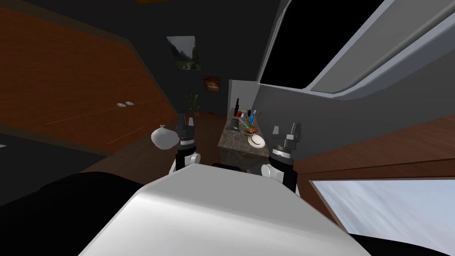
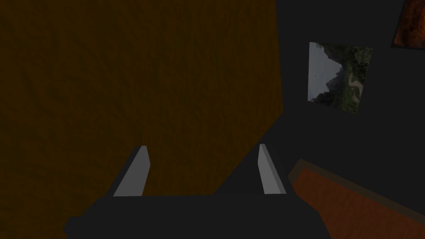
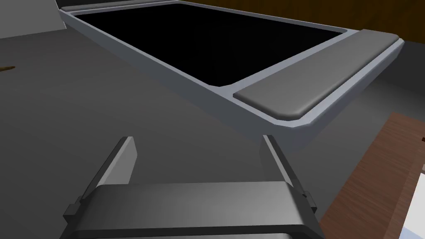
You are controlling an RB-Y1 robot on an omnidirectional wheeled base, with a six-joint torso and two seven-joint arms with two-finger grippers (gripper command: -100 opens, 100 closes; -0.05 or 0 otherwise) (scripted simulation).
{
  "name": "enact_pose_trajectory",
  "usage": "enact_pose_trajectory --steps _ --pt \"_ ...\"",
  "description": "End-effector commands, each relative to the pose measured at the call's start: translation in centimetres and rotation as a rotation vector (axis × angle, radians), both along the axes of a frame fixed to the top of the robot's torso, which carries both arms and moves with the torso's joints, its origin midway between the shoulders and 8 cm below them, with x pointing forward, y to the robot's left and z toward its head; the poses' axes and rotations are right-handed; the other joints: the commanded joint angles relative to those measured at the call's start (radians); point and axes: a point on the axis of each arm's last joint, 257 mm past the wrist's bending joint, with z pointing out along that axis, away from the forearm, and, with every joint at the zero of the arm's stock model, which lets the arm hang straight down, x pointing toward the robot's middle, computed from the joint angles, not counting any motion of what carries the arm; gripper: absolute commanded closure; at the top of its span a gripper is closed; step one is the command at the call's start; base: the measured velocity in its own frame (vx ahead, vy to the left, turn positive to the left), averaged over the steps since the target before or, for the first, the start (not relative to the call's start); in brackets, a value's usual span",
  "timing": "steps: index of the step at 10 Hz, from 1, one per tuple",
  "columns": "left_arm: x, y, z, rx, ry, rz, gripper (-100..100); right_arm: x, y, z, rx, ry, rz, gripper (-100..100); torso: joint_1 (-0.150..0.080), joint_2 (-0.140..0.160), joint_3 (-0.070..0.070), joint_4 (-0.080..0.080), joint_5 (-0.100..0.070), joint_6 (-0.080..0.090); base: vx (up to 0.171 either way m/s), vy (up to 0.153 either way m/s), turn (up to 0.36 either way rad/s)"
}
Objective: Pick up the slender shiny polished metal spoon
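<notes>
Ahead, cluttered stone-topped counter [image 1: 230,138] with white plate [image 1: 257,142]; both arms' jaws wide apart, empty.

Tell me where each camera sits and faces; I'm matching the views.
Head view: on the head, steeply down and forward at a cluttered counter; left gripper, right gripper.
Left wrist view: left hand, facing a landscape picture; own open fingers.
Right wrist view: right hand, facing a grey-framed TV; own open fingers.
Shared: head view shows picture and TV too.
</notes>
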Motion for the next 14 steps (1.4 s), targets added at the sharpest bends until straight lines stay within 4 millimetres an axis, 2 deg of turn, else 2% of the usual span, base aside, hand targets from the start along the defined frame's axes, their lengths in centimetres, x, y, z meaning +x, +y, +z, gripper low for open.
enact_pose_trajectory --steps 1,6,11,12,14 --pt "0.0 0.0 0.0 0.0 0.0 0.0 0 0.5 0.7 -0.8 -0.073 0.03 0.001 -100 0.0 0.0 0.0 0.0 0.0 0.0 -0.028 0.029 0.095" --pt "0.0 0.0 0.0 0.0 0.0 0.0 0 2.3 2.4 -4.7 -0.345 0.14 -0.031 -100 0.009 0.007 0.004 0.001 0.002 0.0 -0.083 0.116 0.109" --pt "0.0 0.0 0.0 0.0 0.0 0.0 0 4.0 3.1 -10.9 -0.73 0.269 -0.092 -100 0.012 0.01 0.006 0.002 0.003 0.0 -0.133 0.178 0.177" --pt "0.0 0.0 0.0 0.0 0.0 0.0 0 3.9 3.1 -10.9 -0.735 0.269 -0.09 -100 0.011 0.01 0.006 0.002 0.003 0.0 -0.086 0.118 0.044" --pt "0.0 0.0 0.0 0.0 0.0 0.0 0 4.4 2.8 -13.8 -0.908 0.316 -0.116 -100 0.007 0.006 0.004 0.002 0.002 0.0 -0.077 0.133 0.141"
